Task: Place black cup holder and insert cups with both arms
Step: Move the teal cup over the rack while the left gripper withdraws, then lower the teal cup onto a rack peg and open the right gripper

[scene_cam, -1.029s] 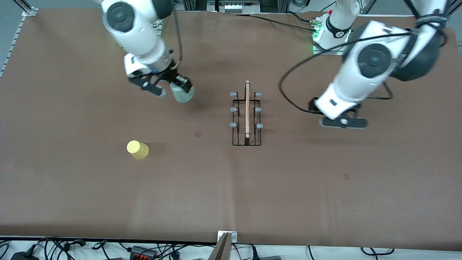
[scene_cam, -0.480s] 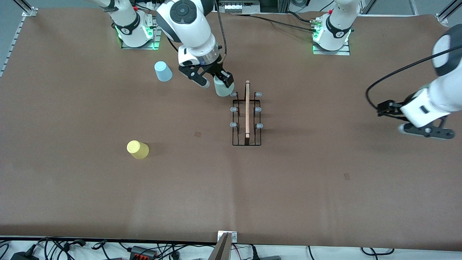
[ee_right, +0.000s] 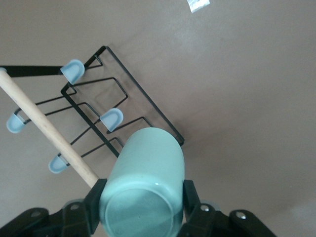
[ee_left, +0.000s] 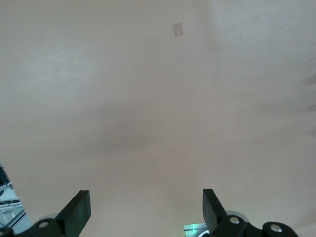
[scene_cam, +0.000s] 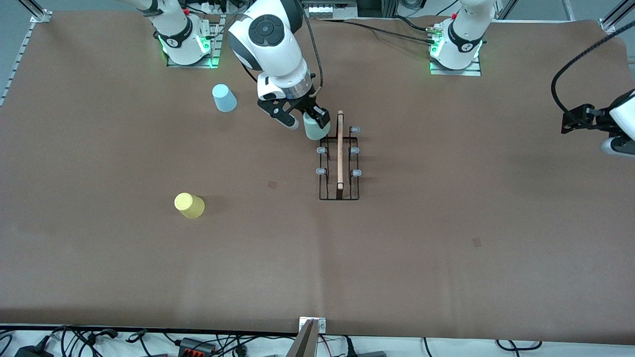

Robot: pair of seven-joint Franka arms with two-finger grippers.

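a brown table carries the black cup holder upright at its middle, wooden bar running toward the camera. the placing is still under way; no cup is seated. the right gripper clamps the mint cup, base up, over its farthest prong. the yellow cup and blue cup wait. the left gripper waits spread wide, empty, over its table end.

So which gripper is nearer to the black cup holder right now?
The right. The right gripper is over the black cup holder, holding the mint green cup at its prongs. The left gripper hangs open over bare table at the left arm's end, well away.
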